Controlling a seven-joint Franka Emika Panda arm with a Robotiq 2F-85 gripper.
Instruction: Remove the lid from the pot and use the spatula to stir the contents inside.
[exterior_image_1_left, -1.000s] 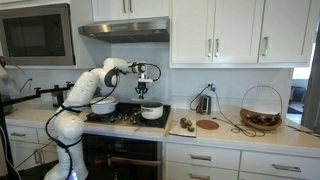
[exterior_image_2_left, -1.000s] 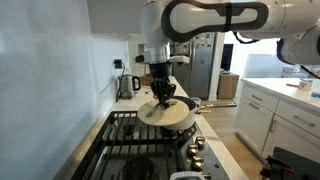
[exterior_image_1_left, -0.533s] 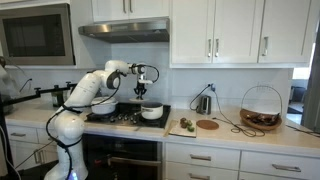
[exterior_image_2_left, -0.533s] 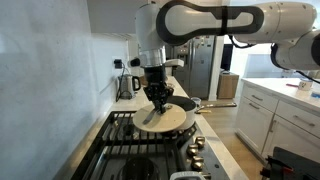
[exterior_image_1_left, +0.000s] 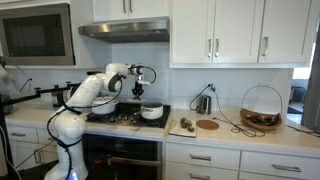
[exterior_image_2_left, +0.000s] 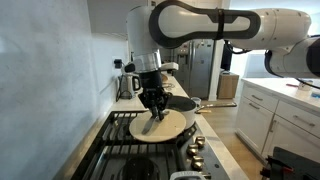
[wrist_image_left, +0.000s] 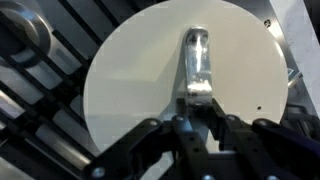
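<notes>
Cream lid (wrist_image_left: 130, 90) filled frame centre, its metal handle (wrist_image_left: 196, 55) pinched by the tool (wrist_image_left: 197, 102); held clear of the pot (exterior_image_1_left: 152, 112), presumably for stirring.

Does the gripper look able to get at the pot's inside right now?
Probably not: the gripper is shut on the handle of the lid, which hangs wide beneath it and would block the way into the pot until set down.
</notes>
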